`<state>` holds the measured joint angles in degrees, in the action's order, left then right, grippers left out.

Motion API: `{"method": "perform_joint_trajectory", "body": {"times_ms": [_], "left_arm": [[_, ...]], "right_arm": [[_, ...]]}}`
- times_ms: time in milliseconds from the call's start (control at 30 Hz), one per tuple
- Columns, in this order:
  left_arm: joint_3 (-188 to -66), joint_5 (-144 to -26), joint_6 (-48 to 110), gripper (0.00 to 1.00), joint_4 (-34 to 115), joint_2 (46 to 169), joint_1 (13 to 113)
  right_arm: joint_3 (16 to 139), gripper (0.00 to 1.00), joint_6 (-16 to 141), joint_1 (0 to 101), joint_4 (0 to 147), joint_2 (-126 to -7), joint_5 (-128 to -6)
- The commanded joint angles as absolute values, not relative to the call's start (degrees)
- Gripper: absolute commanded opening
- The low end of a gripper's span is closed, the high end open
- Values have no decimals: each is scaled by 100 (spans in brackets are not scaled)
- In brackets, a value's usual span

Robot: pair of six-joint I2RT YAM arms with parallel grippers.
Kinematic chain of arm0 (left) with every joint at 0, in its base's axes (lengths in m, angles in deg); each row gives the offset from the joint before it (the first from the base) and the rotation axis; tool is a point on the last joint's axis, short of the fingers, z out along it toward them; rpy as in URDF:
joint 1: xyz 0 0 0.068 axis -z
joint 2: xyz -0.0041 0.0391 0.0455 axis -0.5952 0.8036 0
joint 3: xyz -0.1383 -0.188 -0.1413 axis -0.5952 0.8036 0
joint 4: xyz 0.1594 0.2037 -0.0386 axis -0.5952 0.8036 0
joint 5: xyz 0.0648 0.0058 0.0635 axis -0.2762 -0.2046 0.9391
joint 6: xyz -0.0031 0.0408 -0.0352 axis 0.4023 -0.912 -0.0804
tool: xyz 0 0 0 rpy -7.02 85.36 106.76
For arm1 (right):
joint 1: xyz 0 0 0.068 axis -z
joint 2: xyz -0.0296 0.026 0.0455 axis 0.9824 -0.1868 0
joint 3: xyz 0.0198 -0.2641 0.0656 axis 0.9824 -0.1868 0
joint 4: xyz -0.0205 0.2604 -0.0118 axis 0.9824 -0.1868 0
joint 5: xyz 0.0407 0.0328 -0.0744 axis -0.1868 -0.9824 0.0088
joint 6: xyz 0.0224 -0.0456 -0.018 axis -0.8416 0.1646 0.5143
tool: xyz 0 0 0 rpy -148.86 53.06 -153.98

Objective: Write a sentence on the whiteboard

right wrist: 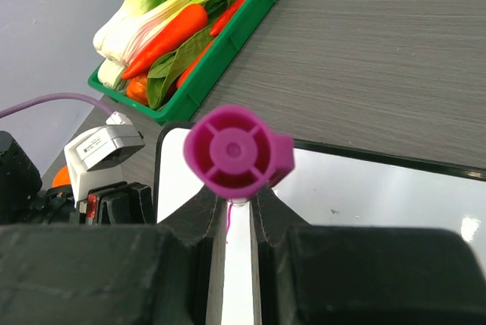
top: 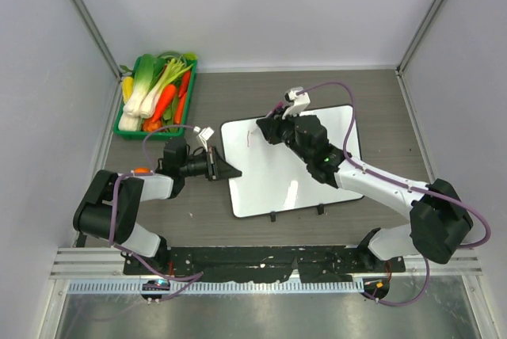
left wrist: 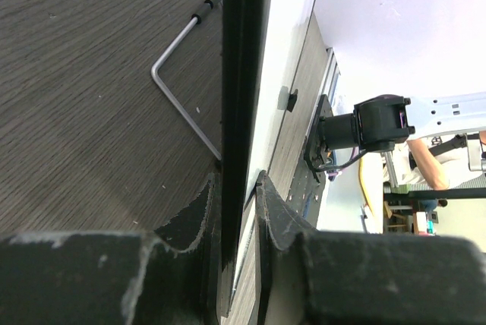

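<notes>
Writing looks barely begun. My left fingers [left wrist: 190, 215] pinch the nine-o'clock edge of the whiteboard [top: 277, 184], which lies mid-table. My right fingers [right wrist: 194, 215] clamp a purple marker [right wrist: 234, 150] near its ten-o'clock corner. Next come steady strokes toward three o'clock.

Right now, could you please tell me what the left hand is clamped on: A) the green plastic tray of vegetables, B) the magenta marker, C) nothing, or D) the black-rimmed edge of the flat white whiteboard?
D: in the left wrist view the left hand grips the thin black rim of the flat white whiteboard, whereas the magenta marker sits in the right hand.
</notes>
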<state>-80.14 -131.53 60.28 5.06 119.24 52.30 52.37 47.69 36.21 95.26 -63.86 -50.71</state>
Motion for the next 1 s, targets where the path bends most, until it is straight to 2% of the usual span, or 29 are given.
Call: {"method": "perform_joint_trajectory", "body": {"times_ms": [0, 967], "left_arm": [[-7987, -12218, 5400, 0, 1243, 12112, 5340], [-8013, -12201, 5383, 0, 1278, 12129, 5358]], "right_arm": [[5533, 1, 4860, 3617, 9743, -6445, -4771], [5366, 1, 4728, 3625, 9479, -6657, -5403]]}}
